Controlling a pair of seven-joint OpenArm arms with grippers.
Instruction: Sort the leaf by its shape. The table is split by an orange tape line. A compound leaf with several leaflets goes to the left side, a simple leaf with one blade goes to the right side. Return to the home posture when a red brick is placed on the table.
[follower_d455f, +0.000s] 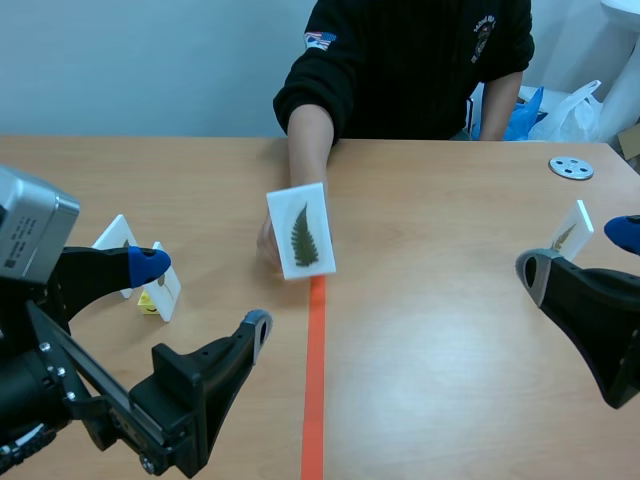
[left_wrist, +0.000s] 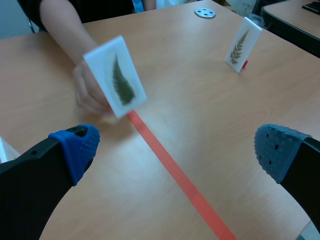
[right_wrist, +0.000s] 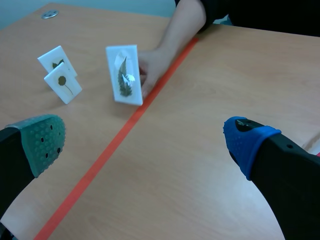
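- A person in a dark sweater sits across the table (follower_d455f: 430, 330), one forearm stretched out over the wood.
- The person's hand (follower_d455f: 268, 243) (left_wrist: 90, 92) (right_wrist: 152, 70) holds the fern card (follower_d455f: 301, 232) (left_wrist: 116, 77) (right_wrist: 123, 75) from behind. It is a white card bearing one green feathery leaf with many small leaflets.
- The fern card stands tilted, its lower edge at the far end of the tape line (follower_d455f: 314, 380) (left_wrist: 175, 175) (right_wrist: 100, 160), right on the divide and on neither side.
- The left tool (follower_d455f: 203, 294) (left_wrist: 175, 147) is released, its blue-padded fingers spread wide with nothing between them. It hangs low over the left half, short of the fern card.
- The right tool (follower_d455f: 575, 250) (right_wrist: 144, 140) is released too, fingers wide apart and holding nothing, over the right half and well apart from the fern card.
- Two small cards (follower_d455f: 115, 238) (right_wrist: 56, 60) stand just beside each other on the left half, beyond the left tool. The nearer one carries a single rounded leaf on a stalk.
- A second fern card (follower_d455f: 570, 232) (left_wrist: 242, 45) stands upright on the right half, on a small red foot, just past the right tool.
- A metal disc (follower_d455f: 571, 168) (left_wrist: 205, 12) (right_wrist: 49, 14) with holes lies flat near the far right corner.
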